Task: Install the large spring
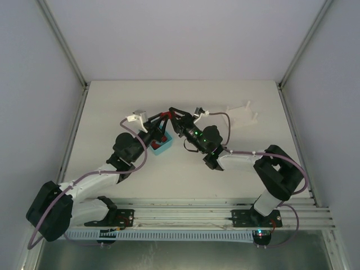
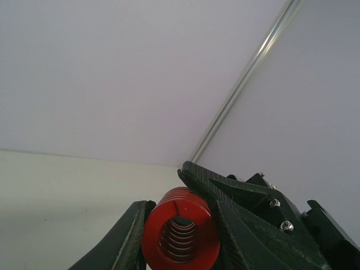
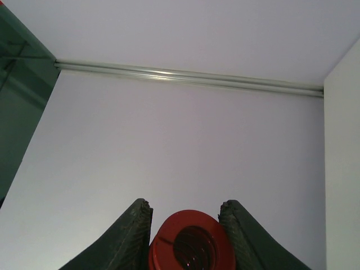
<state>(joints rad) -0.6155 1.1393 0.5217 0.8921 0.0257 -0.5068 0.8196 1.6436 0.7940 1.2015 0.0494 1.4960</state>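
Observation:
The large red spring (image 1: 165, 117) is held up above the table between my two grippers, which meet at the middle back. In the left wrist view the spring (image 2: 180, 233) sits end-on between my left gripper's (image 2: 179, 225) dark fingers, with the right gripper's fingers (image 2: 247, 197) pressed against its right side. In the right wrist view the spring (image 3: 191, 242) sits end-on between my right gripper's (image 3: 187, 225) fingers. In the top view my left gripper (image 1: 161, 120) comes from the left and my right gripper (image 1: 172, 116) from the right. A blue open box with red pieces in it lies just below them.
A white bracket-like part (image 1: 243, 115) lies on the table at the back right. The enclosure's white walls and metal corner posts (image 1: 66, 42) stand around the table. The rail with both arm bases (image 1: 180, 216) runs along the near edge.

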